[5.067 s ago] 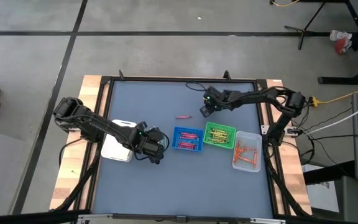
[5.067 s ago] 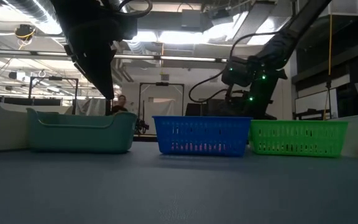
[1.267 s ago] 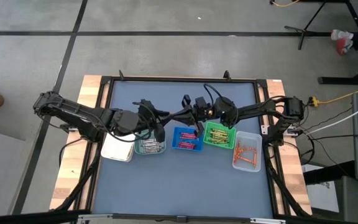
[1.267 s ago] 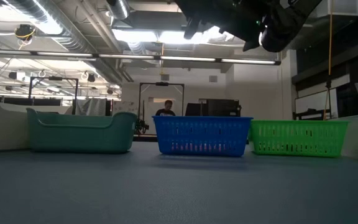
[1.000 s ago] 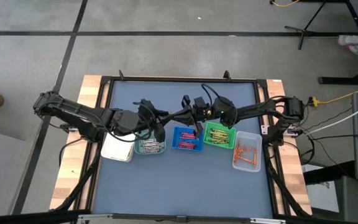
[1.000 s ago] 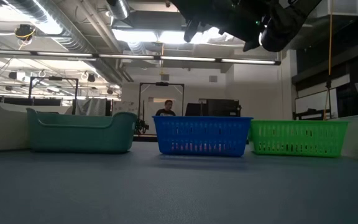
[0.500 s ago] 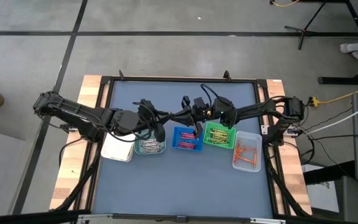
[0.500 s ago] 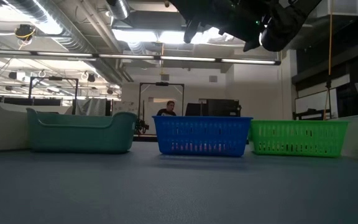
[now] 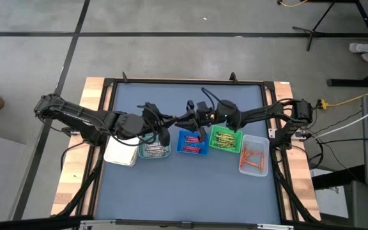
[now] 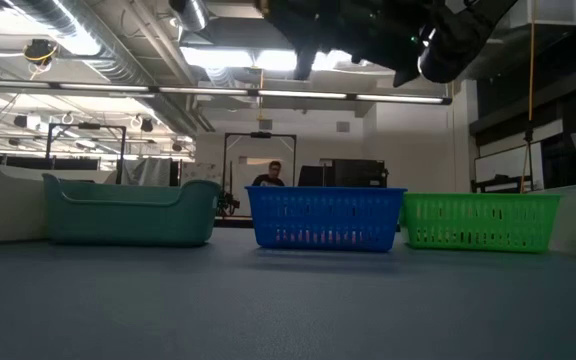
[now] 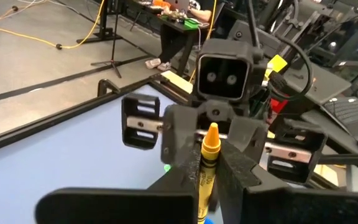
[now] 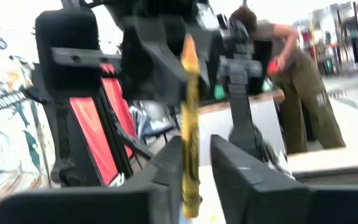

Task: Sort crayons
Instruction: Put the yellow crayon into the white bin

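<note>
A yellow crayon [image 11: 207,162] is held in the air just above the far edge of the blue tray [image 9: 179,143], where the two grippers are brought tip to tip. The left gripper [image 9: 172,119] is reached in from the teal-tray side of the blue tray, and its fingers [image 11: 180,163] are pressed on the lower part of the crayon, so that the pointed tip is left sticking upward. The right gripper [image 9: 199,121] is reached in from the green-tray side; its fingers [image 12: 232,171] are seen slightly parted, with the crayon lying against one of them and a gap left at the other. Pink and red crayons [image 9: 193,144] are seen in the blue tray. Beside it on the left arm's side stands the teal tray [image 9: 153,156] with grey crayons [image 9: 154,150], and beyond that a white tray [image 9: 119,153]. On the right arm's side stands the green tray [image 9: 213,142] with yellow crayons [image 9: 226,139], and next to that a clear tray [image 9: 244,167] with orange crayons [image 9: 254,156].
</note>
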Tool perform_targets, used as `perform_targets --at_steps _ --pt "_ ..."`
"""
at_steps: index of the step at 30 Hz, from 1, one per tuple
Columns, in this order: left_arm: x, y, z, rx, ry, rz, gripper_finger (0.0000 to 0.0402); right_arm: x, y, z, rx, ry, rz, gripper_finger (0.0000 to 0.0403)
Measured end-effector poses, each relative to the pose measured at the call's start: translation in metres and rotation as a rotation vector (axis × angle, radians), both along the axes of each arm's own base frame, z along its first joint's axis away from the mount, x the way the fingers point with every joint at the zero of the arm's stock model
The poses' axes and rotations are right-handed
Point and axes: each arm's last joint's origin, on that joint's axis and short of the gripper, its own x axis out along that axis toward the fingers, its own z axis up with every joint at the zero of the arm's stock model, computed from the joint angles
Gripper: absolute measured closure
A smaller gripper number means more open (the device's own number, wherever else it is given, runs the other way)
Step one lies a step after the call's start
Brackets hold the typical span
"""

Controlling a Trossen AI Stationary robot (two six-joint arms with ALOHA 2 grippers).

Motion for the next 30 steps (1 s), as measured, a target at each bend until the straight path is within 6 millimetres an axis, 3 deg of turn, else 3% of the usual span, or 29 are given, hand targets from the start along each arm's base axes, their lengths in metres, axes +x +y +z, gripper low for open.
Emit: perform_targets --at_steps 4,9,21,26,30 --pt "-0.001 -0.001 -0.002 0.002 0.025 -0.014 0.0387 0.002 0.0 -0.01 0.011 0.104 0.0 0.0274" --pt "-0.006 -0.005 -0.012 -0.021 0.115 -0.033 0.0386 0.003 0.0 -0.028 -0.039 0.276 -0.005 0.0246" --pt "-0.023 -0.016 -0.035 -0.166 0.358 -0.105 0.0386 -0.003 -0.006 -0.062 -0.18 0.616 -0.199 0.0243" --pt "-0.037 -0.017 -0.049 -0.267 0.559 -0.155 0.0386 -0.007 -0.008 -0.071 -0.205 0.719 -0.26 0.0243" --pt "-0.054 -0.014 -0.06 -0.369 0.752 -0.092 0.0386 -0.009 -0.008 -0.075 -0.241 0.768 -0.288 0.0242"
